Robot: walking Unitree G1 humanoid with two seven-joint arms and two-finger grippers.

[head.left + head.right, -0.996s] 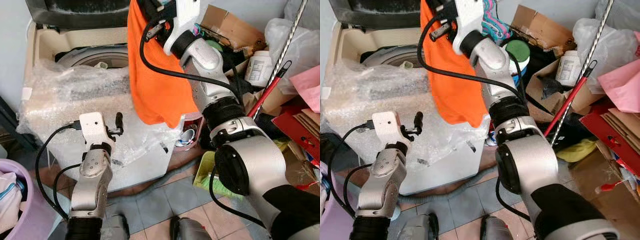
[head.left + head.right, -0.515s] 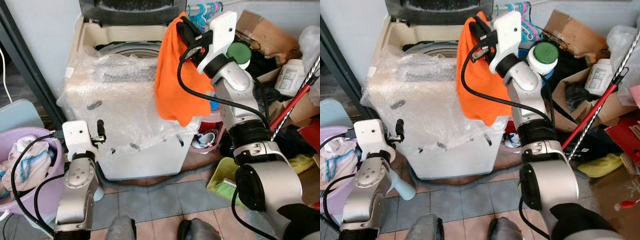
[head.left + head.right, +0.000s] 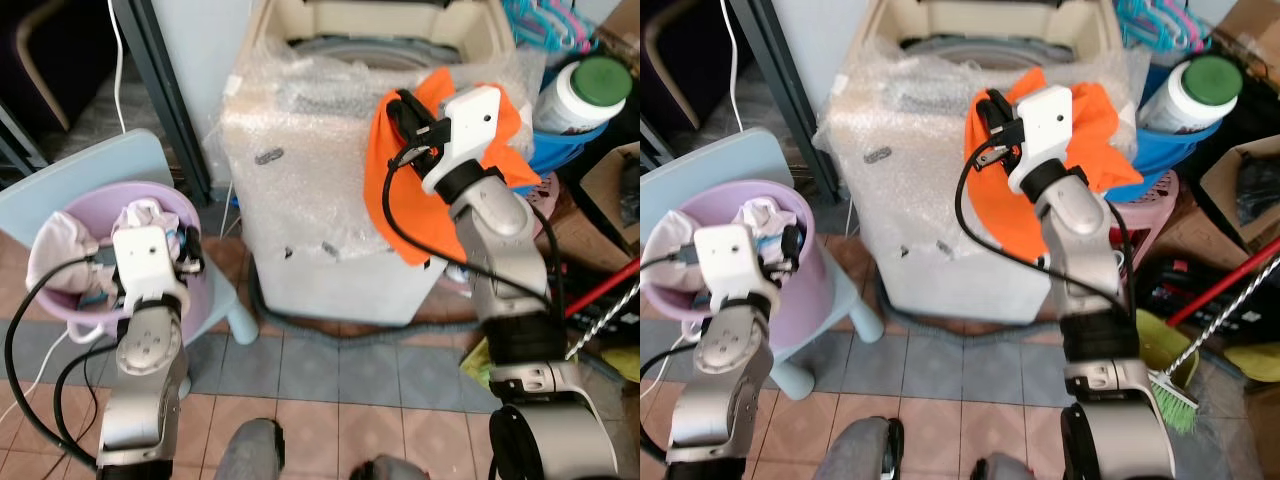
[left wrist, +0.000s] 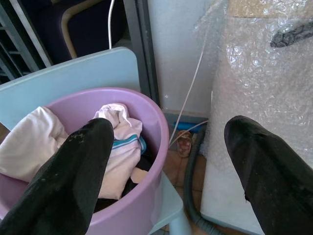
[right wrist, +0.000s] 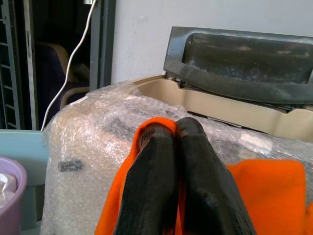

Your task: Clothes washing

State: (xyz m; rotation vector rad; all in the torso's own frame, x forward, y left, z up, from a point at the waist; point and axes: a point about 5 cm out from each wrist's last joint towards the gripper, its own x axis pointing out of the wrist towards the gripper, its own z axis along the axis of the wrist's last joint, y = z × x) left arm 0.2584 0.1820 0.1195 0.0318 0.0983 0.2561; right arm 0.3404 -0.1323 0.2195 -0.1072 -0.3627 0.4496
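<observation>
An orange cloth point(image 3: 395, 190) hangs over the front right corner of the bubble-wrapped washing machine point(image 3: 320, 200), whose lid stands open at the back. My right gripper point(image 3: 400, 112) is shut on the orange cloth point(image 5: 122, 205) at its upper edge, above the machine's front. A purple basket point(image 3: 60, 300) holding white clothes point(image 4: 34, 147) sits on a pale blue stool point(image 3: 215, 300) left of the machine. My left gripper point(image 3: 190, 250) is open just over the basket's right rim, with its fingers point(image 4: 73, 181) spread wide and nothing between them.
A dark metal post point(image 3: 165, 90) and a white cable point(image 4: 195, 83) stand between basket and machine. Right of the machine are a blue tub point(image 3: 560, 150) with a green-capped bottle point(image 3: 580, 95), hangers, a red broom handle point(image 3: 600, 290) and a grey hose point(image 3: 350, 335) on the tiled floor.
The camera has swung left and pulled back, bringing the basket into view. The right gripper has lowered the orange cloth from beside the drum down to the machine's front right corner.
</observation>
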